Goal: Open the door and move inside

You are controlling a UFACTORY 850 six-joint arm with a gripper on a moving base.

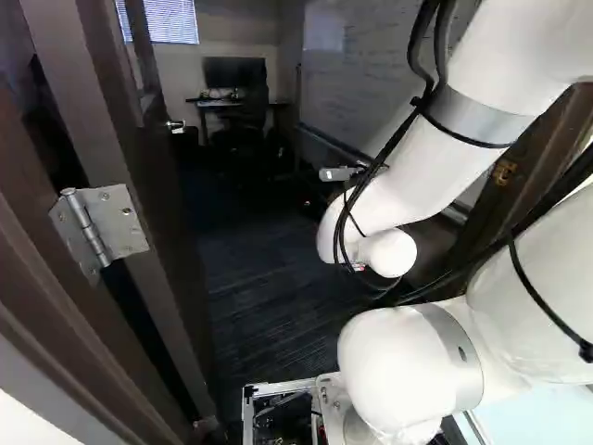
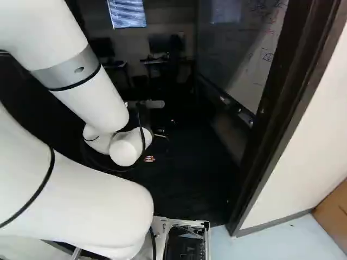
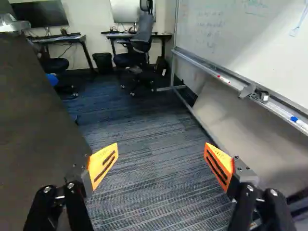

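Brown door (image 1: 157,232) swung open on dark striped carpet (image 3: 149,130)

The carpet, blue-grey with fine ribbed lines, runs from under the gripper (image 3: 161,153) to the desks, leaving a lane between the door's free edge and the whiteboard (image 3: 226,29). The door is a flat, smooth, dark slab along the left of the left base view; opposite it, the door frame (image 2: 282,108) borders the opening in the right base view. The white, rounded arm (image 2: 97,92) reaches through between them.

The whiteboard is pale and glossy, streaked with writing, on a metal stand (image 3: 197,115) whose foot sits on the carpet. Beyond the lane, a mesh-backed chair (image 3: 137,45) stands at the front edge of one desk (image 3: 163,36), and a black bin (image 3: 102,62) fills the gap toward the other.

The gripper's two fingers are spread well apart, orange pads (image 3: 103,166) facing each other, with only carpet seen between. The door is just beside one finger; whether they touch, I cannot tell. Its bright metal handle (image 1: 176,125) lies ahead, near the free edge. A steel hinge (image 1: 97,227) joins door to jamb. A red-marked pen (image 3: 223,78) lies along the whiteboard's ledge.
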